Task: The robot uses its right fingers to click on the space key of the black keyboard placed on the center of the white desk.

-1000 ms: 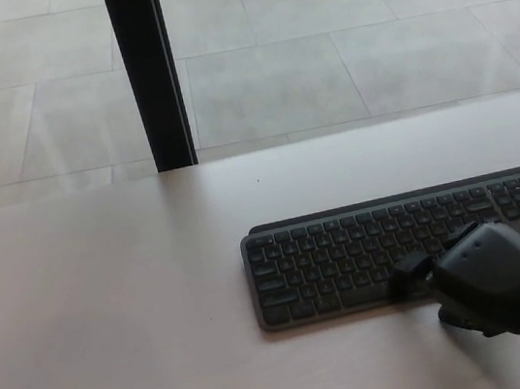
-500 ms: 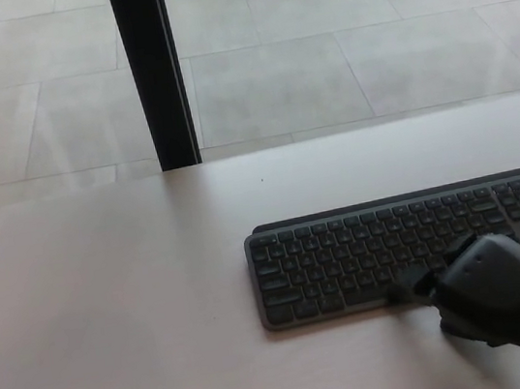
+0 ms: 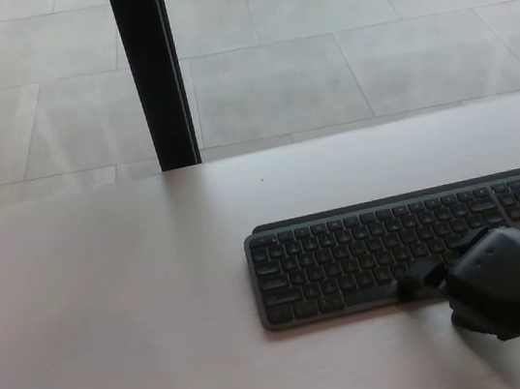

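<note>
Keyboard [image 3: 395,248] sits by the surface's [image 3: 129,302] right edge. Right hand [image 3: 493,282] is at its front edge, holding nothing, one finger [image 3: 420,280] poking at the bottom row. Looks mid-press; next it needs a straight push on space.

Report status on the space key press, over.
Right hand over the black keyboard's front edge, a finger on the bottom key row. Left hand not in view. Nothing blocking on the white desk.
</note>
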Controlling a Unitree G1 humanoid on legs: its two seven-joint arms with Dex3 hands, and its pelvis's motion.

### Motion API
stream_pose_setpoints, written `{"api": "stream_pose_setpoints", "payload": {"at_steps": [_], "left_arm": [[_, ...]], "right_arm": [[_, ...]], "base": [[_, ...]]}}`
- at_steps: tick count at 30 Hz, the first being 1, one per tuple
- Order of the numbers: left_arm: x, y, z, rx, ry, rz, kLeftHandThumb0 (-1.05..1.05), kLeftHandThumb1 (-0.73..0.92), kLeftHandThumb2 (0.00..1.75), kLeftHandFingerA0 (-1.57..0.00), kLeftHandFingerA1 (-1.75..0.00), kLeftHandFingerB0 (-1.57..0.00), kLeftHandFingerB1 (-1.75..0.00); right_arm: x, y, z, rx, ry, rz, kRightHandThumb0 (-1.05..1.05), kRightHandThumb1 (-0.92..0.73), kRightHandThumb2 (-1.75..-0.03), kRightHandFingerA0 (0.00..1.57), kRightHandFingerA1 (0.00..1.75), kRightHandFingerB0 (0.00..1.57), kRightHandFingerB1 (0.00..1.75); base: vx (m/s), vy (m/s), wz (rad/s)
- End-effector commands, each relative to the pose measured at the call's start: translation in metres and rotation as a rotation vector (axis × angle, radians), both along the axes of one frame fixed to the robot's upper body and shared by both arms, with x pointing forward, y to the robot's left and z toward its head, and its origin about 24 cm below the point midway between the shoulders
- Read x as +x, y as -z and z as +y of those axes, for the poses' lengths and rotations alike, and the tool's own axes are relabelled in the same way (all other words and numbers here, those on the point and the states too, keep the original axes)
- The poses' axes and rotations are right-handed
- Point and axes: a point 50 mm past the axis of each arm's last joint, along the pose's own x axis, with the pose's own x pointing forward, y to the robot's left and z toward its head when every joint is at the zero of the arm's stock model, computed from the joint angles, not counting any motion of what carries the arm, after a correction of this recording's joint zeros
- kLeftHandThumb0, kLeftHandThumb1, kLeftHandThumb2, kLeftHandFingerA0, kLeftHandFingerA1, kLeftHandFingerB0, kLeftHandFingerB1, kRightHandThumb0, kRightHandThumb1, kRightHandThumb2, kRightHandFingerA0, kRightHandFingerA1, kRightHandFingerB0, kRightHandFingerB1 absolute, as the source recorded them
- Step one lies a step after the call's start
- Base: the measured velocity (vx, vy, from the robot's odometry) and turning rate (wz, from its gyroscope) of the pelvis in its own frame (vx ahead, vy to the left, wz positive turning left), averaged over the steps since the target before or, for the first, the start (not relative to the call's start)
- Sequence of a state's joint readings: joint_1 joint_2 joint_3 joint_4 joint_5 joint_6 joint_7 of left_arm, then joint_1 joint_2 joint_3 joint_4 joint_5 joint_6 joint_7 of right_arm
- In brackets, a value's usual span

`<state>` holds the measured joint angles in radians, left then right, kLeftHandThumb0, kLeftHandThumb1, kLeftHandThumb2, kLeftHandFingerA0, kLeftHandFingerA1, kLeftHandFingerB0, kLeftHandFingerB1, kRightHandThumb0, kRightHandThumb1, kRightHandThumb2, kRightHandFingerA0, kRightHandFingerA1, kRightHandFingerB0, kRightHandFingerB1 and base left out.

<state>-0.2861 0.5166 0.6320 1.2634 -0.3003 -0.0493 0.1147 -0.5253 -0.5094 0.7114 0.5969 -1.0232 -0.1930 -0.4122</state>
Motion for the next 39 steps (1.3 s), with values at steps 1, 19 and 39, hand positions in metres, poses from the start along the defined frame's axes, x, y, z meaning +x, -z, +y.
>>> {"api": "stream_pose_setpoints", "payload": {"at_steps": [1,19,39], "left_arm": [[-0.002,-0.006,0.007,0.022,-0.029,-0.015,-0.66,0.78,0.63,-0.79,-0.67,-0.61,-0.56],[-0.008,-0.004,0.008,0.018,-0.033,-0.013,-0.65,0.79,0.64,-0.76,-0.65,-0.59,-0.55],[-0.018,-0.002,0.010,0.038,-0.039,0.021,-0.64,0.80,0.64,-0.81,-0.66,-0.64,-0.57]], "right_arm": [[-0.009,0.016,-0.005,-0.055,0.004,0.077,-0.30,-0.65,-0.63,0.78,1.59,0.65,0.48],[0.021,-0.062,-0.033,0.041,0.094,-0.096,-0.33,-0.66,-0.59,0.84,1.48,0.66,0.44],[-0.032,-0.208,-0.205,0.841,0.691,-0.529,-0.28,-0.60,-0.57,0.97,1.37,0.70,0.44]], "base": [[0.00,0.000,0.00],[0.00,0.000,0.00],[0.00,0.000,0.00]]}}
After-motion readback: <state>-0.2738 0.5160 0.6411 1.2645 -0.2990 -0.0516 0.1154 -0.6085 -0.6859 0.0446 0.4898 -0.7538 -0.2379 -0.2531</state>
